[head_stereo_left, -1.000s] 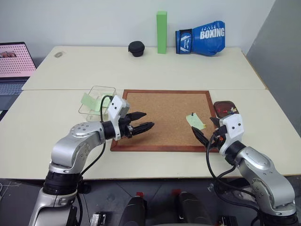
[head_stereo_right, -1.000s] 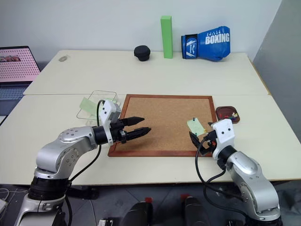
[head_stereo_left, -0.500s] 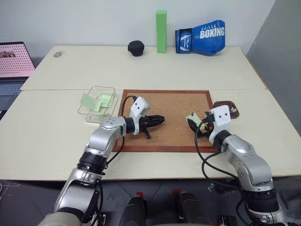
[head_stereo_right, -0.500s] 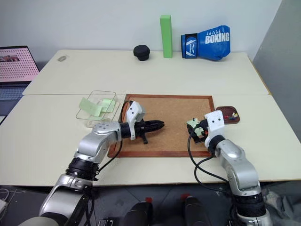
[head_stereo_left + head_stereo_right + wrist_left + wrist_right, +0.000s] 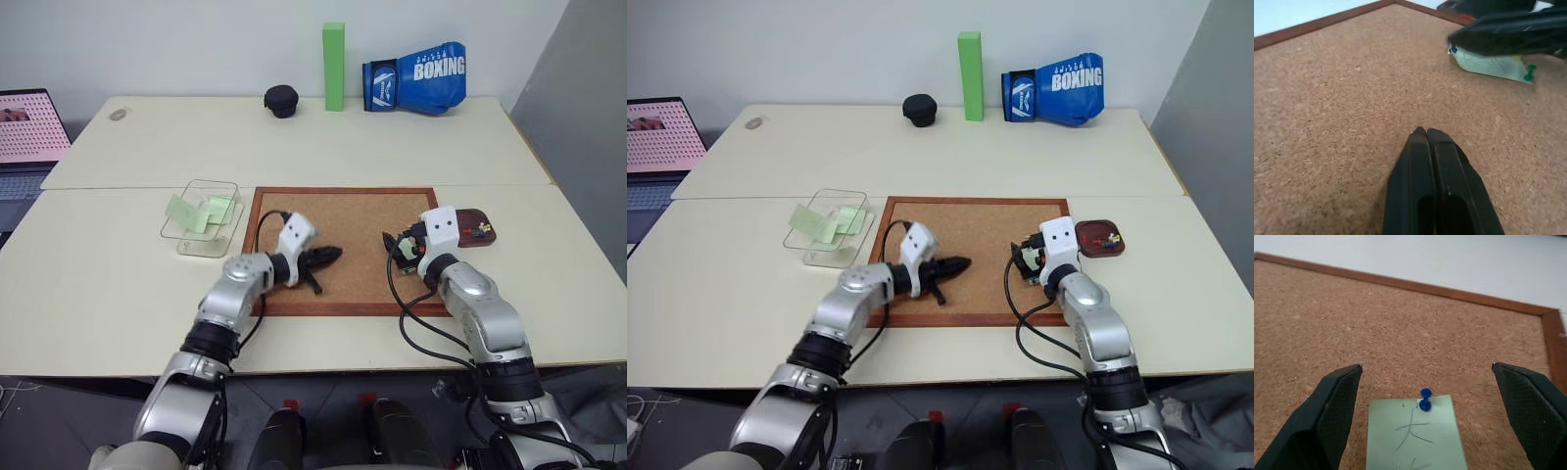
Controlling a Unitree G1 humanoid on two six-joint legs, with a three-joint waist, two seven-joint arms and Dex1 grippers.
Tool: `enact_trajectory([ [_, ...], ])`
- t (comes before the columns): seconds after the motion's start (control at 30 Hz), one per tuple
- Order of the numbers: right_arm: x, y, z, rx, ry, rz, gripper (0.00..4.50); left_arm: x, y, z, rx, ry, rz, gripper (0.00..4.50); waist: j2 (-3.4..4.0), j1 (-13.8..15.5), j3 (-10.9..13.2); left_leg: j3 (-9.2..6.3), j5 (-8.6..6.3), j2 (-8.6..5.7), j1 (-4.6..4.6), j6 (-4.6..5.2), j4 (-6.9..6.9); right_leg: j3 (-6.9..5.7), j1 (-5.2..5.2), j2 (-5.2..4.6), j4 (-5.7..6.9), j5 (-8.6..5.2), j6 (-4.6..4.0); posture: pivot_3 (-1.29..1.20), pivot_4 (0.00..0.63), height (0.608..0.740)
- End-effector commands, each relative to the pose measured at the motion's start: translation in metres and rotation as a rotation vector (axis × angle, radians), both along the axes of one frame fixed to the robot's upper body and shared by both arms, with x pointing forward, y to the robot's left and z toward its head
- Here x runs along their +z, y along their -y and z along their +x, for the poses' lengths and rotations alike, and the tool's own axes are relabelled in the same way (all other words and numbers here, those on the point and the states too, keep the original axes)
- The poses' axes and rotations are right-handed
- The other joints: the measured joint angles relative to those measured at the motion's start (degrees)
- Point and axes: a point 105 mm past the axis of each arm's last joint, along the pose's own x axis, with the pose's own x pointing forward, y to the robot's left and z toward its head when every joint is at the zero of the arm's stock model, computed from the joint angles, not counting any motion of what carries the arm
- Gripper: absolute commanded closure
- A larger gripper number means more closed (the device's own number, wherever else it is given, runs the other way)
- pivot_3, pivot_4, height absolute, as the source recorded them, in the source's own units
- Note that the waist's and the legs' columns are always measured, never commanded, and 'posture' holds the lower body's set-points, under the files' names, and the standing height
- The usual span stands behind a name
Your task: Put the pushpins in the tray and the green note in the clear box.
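The green note (image 5: 1415, 435) lies on the corkboard (image 5: 343, 220), near its right side. A blue pushpin (image 5: 1425, 399) holds its far edge, and a green pushpin (image 5: 1530, 74) sits at another corner. My right gripper (image 5: 1426, 366) stands open, one finger on each side of the note and the blue pin. My left gripper (image 5: 333, 255) is shut on nothing, low over the board's left half and pointing toward the note. The tray (image 5: 470, 212) sits just past the board's right edge with small pins in it. The clear box (image 5: 203, 245) is left of the board, with green slips inside.
A tall green block (image 5: 334, 67), a blue boxing glove (image 5: 416, 76) and a black round object (image 5: 281, 100) stand along the table's far edge. A laptop (image 5: 29, 127) sits off to the far left.
My left gripper has shut and moved right and lower over the corkboard. The right gripper, still open, has reached forward until its fingers straddle the note.
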Motion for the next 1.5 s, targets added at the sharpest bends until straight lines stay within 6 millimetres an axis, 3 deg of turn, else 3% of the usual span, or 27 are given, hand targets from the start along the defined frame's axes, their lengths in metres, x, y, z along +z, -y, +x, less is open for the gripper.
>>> enact_trajectory([
  [0.03,0.015,-0.002,0.007,0.016,0.057,0.019,0.00,-0.024,-0.002,-0.008,0.005,-0.062,0.027,4.50,0.03,-0.02,-0.02,0.01,0.00,-0.01,0.09,0.00,0.00,0.01,0.09,0.00,-0.01,-0.04,0.07,0.00,0.150,0.740],
  [0.27,0.008,-0.004,0.006,0.058,0.035,0.008,0.00,-0.009,0.003,-0.007,0.004,-0.034,-0.008,4.50,0.04,-0.04,-0.03,0.03,0.00,0.00,0.19,0.00,0.00,0.03,0.16,0.01,0.01,-0.06,0.11,0.00,0.150,0.740],
  [0.37,0.005,-0.002,0.005,0.053,0.028,-0.014,0.46,-0.009,0.001,-0.004,0.021,-0.026,0.000,4.50,0.04,-0.03,-0.03,0.03,0.00,-0.01,0.18,0.00,0.00,0.04,0.16,0.00,0.00,-0.06,0.11,0.00,0.150,0.740],
  [0.73,0.001,0.003,0.007,0.039,-0.021,-0.067,2.88,-0.002,0.002,-0.002,0.025,-0.007,-0.005,4.50,0.04,-0.03,-0.03,0.02,0.00,0.00,0.21,0.01,0.01,0.03,0.17,0.01,0.05,-0.06,0.11,0.00,0.150,0.740],
  [1.0,-0.004,0.007,0.008,0.050,-0.062,-0.142,4.39,0.002,0.002,0.001,0.042,0.013,-0.013,4.50,0.04,0.01,-0.04,0.02,0.00,-0.01,0.20,0.00,0.01,0.03,0.17,0.00,0.04,-0.06,0.11,0.00,0.150,0.740],
  [1.2,0.000,0.006,0.007,0.063,-0.049,-0.127,4.47,0.002,-0.002,0.005,0.067,0.021,-0.011,4.50,0.04,0.01,-0.04,0.01,0.00,0.00,0.20,0.01,0.02,0.02,0.17,0.00,0.04,-0.06,0.12,0.00,0.150,0.740],
  [1.5,0.032,0.000,-0.003,0.108,0.082,0.017,4.47,-0.001,-0.002,0.005,0.075,0.009,-0.007,4.50,0.04,0.00,-0.03,0.00,0.00,0.00,0.17,0.01,-0.01,0.02,0.17,0.01,0.00,-0.06,0.12,0.00,0.150,0.740],
])
